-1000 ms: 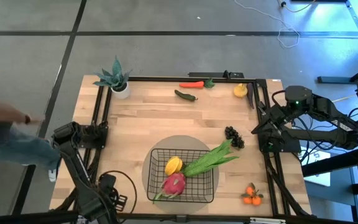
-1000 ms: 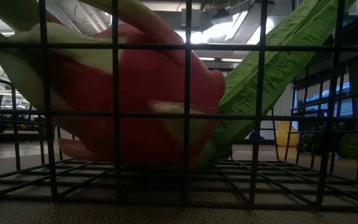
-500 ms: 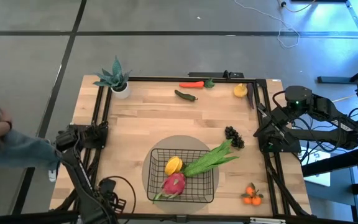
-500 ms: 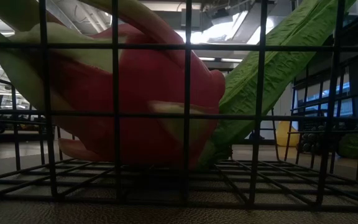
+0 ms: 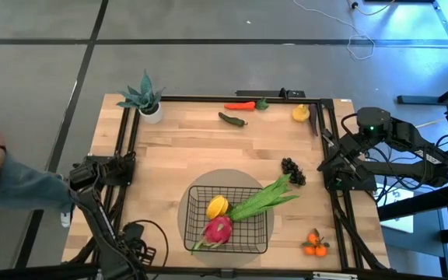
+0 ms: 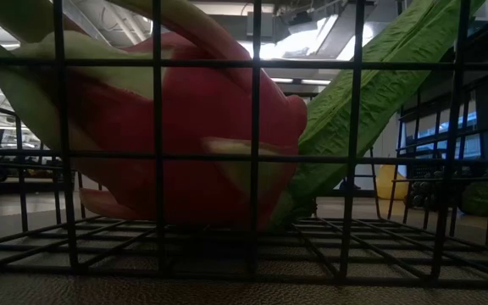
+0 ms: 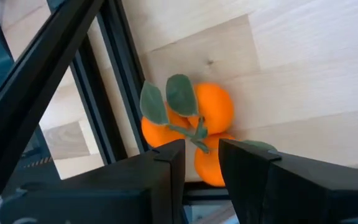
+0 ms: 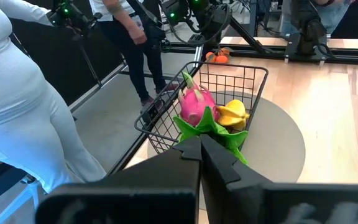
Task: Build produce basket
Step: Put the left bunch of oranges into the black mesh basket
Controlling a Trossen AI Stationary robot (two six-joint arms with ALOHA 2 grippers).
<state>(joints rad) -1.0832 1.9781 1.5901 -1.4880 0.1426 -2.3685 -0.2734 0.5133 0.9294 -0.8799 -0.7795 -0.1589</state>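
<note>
Long green leafy stalks (image 5: pixel 264 199) lie slantwise across the black wire-mesh basket (image 5: pixel 232 188), tips past its rim toward dark grapes (image 5: pixel 292 171). The left wrist view shows the left gripper (image 7: pixel 201 149), parted and empty, just short of small leafy oranges (image 7: pixel 191 124). The right gripper (image 8: pixel 201 146), closed on nothing, faces the basket close ahead.

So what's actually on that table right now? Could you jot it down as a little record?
basket: near edge, on a round grey mat
in basket: dragon fruit, star fruit, leafy stalks poking over the rim
loose on table: grapes, oranges, carrot, green pepper, small yellow piece
far corner: potted plant
left end effector: open, empty
right end effector: shut, empty
</note>
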